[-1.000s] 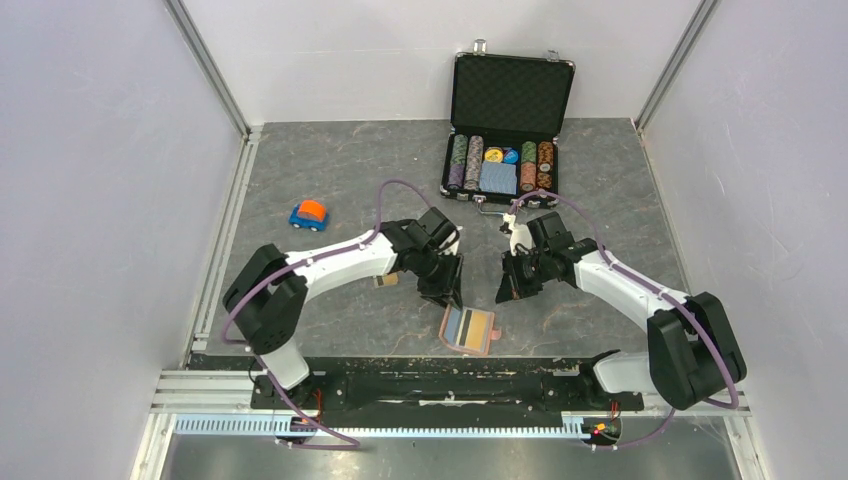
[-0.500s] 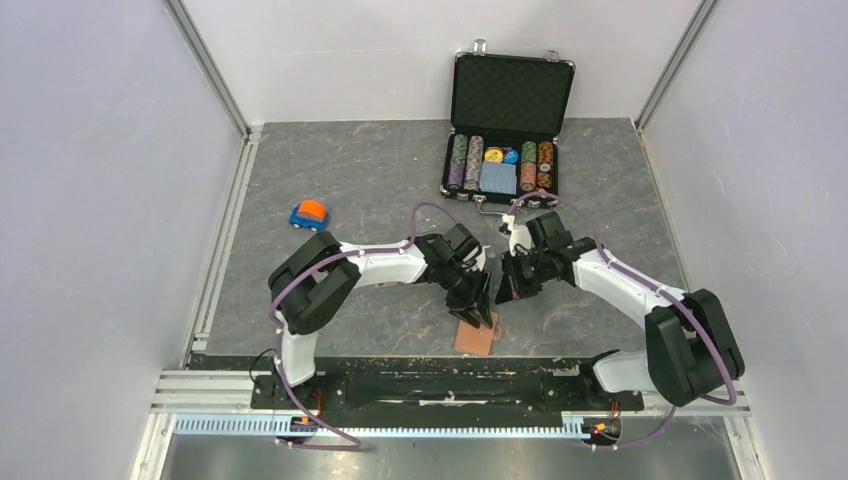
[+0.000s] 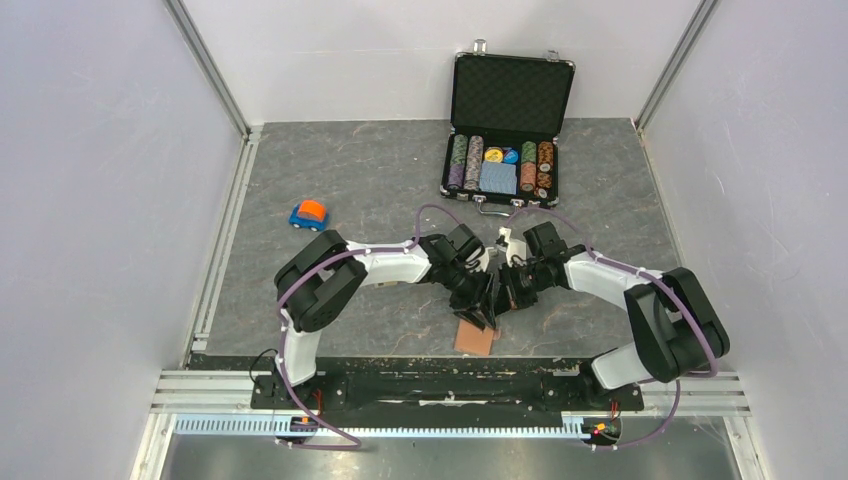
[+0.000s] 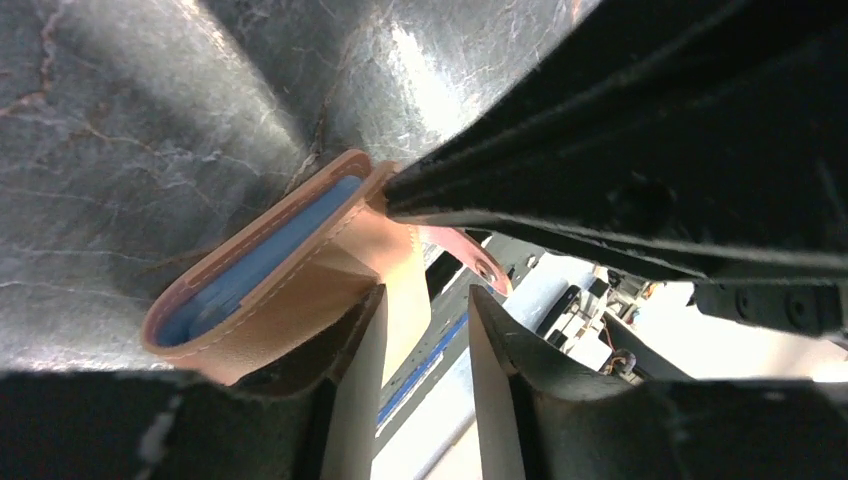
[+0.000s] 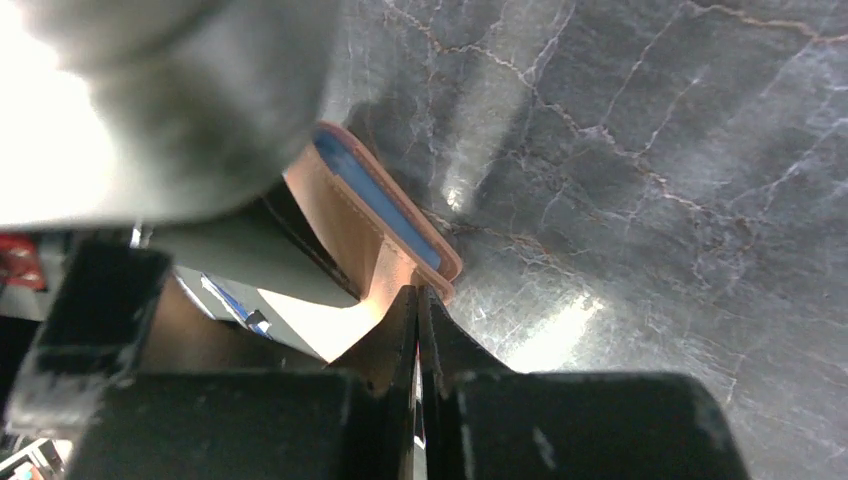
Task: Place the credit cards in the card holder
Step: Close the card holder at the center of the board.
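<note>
- the stone-grey table (image 3: 350,170) is slick and bare around the work. a shove there would slide the leather toward the frame's lower edge.
- the open poker-chip case (image 3: 512,100) sits at upper centre, well apart from the work, so there's no threat from it.
- your left gripper (image 4: 425,310) stands partly open astride the card holder's flap. light shows beside the leather, so it isn't clamped. lift now and the flap could slip out.
- your right gripper (image 5: 418,295) is fully closed, with its tips touching the holder's tan edge. i can't tell whether it pinches anything. the two grippers crowd each other at lower centre of the top view, and any sideways move could knock them together.
- the card holder (image 4: 280,290) lies at lower centre in the top view, half under both grippers. it is folded nearly closed, with blue lining showing in the slit. pressing on it could close it before loading.
- the toy car (image 3: 309,214) sits at centre left, well clear.
- the snap tab (image 4: 480,265) hangs free past your left fingers and could snag on a fingertip.
- a gold credit card shows partly under your left arm in the top view.
</note>
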`<state>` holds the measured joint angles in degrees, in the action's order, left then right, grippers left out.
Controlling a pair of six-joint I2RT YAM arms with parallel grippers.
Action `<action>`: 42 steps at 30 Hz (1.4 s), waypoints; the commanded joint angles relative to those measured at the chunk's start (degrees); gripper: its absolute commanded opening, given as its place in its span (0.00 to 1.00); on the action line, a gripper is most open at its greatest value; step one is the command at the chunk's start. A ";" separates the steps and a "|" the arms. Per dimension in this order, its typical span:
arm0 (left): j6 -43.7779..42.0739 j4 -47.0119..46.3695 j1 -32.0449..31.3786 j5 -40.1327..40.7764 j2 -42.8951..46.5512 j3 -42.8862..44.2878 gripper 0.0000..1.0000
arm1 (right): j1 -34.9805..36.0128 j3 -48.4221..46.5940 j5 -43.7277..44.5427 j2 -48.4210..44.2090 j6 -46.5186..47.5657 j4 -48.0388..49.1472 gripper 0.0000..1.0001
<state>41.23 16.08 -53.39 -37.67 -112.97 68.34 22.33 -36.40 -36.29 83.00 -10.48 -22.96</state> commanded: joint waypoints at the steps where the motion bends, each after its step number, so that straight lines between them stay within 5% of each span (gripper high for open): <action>1: -0.18 -3.20 0.05 -1.85 3.26 1.80 0.44 | -0.09 1.50 -0.72 1.51 0.37 2.11 0.00; 14: -1.94 5.75 -1.31 -4.34 -0.64 8.66 0.47 | -0.09 0.70 2.40 2.61 -0.64 2.22 0.00; 36: -0.72 8.12 -4.14 -0.07 -5.58 13.31 0.32 | -0.18 1.84 2.89 1.30 -1.33 2.25 0.00; 42: -0.39 8.21 -4.18 2.05 -4.49 12.54 0.11 | -0.19 2.33 2.90 0.94 -1.21 2.25 0.00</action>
<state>41.12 26.52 -56.34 -36.75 -117.51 79.18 20.84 -35.00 -33.15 84.82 -15.70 -21.74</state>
